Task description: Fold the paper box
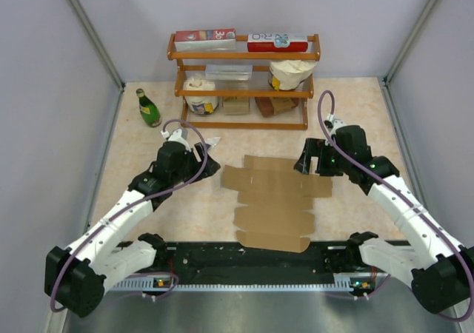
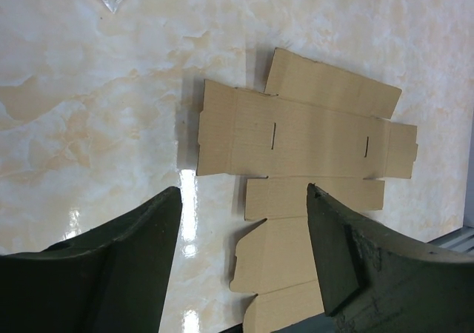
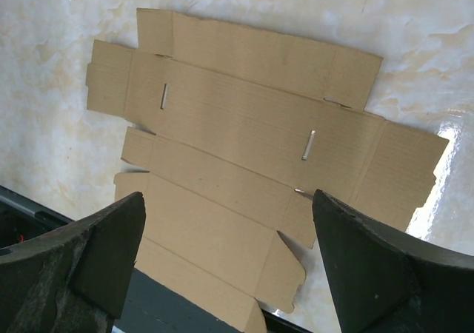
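One paper box [image 1: 272,203], flat on table [image 1: 204,218]

From the left wrist you see the box [image 2: 304,137] only in part: a finger [image 2: 370,266] covers its lower panels and the bottom edge cuts them off. You cannot read the shelf [image 1: 244,55] labels.

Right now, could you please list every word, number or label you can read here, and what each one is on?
Nothing reads clearly.
Left red-and-white carton: print blurred.
Right red-and-white carton: letters blurred.
Green bottle label: too small.
Left white tub label: too small.
Right white tub label: too small.
Paper box: unprinted.
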You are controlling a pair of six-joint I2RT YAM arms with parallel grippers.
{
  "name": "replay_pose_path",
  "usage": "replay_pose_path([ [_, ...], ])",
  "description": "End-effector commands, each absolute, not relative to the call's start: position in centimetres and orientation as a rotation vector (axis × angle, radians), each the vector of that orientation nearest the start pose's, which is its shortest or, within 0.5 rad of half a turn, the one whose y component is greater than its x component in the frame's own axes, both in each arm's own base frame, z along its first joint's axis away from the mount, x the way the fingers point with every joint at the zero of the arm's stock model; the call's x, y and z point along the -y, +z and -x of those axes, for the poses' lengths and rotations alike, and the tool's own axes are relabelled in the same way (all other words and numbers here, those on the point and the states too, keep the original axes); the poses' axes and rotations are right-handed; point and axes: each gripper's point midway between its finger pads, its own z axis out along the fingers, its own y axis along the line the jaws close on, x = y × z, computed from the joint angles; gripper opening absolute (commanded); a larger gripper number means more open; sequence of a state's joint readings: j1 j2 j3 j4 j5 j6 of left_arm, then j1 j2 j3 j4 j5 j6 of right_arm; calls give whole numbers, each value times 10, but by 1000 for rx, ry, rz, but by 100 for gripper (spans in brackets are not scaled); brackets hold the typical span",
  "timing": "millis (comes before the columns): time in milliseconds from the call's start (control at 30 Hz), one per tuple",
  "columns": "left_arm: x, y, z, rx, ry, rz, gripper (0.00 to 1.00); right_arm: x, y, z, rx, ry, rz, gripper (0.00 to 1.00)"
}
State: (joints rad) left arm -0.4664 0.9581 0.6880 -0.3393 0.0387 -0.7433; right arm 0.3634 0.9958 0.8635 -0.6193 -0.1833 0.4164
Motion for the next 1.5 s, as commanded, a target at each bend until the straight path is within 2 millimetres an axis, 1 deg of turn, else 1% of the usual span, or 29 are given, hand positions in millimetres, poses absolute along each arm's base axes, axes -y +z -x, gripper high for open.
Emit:
replay_pose_path([
  [0,179,178,-262,-2199,-755,280,72,-148,185,-247,-2312,635,60,93],
  [67,179,179,-260,-2194,-747,275,72,-149,185,-247,-2309,639,82,93],
  [267,179,163,-256,-2223,-738,280,72,-149,184,-246,-2307,631,97,93],
  [400,181,154,-259,-2234,-732,282,72,-145,178,-246,-2316,606,100,93],
  [467,183,152,-261,-2241,-731,282,72,-143,176,-248,-2319,589,95,93],
  [667,187,153,-264,-2227,-745,272,72,-153,172,-247,-2340,640,127,93],
  [767,189,155,-267,-2222,-744,268,72,-153,175,-250,-2328,635,151,93],
  [933,197,133,-267,-2243,-763,263,72,-151,176,-258,-2316,593,192,93],
  [1000,203,131,-265,-2245,-764,222,71,-148,176,-265,-2311,556,200,94],
  [1033,207,134,-264,-2236,-769,203,71,-146,175,-268,-2315,535,201,94],
  [1133,228,143,-253,-2213,-830,116,70,-142,177,-277,-2313,480,214,94],
  [1233,254,139,-236,-2243,-842,24,69,-136,178,-283,-2309,428,204,94],
  [1267,266,138,-229,-2254,-863,-8,68,-135,176,-283,-2313,419,202,94],
  [1333,287,133,-216,-2272,-893,-67,64,-136,174,-283,-2320,425,199,94],
  [1400,310,130,-203,-2299,-916,-131,58,-137,170,-284,-2336,428,186,94],
  [1467,328,120,-188,-2348,-921,-198,51,-138,167,-286,-2348,428,191,94],
])
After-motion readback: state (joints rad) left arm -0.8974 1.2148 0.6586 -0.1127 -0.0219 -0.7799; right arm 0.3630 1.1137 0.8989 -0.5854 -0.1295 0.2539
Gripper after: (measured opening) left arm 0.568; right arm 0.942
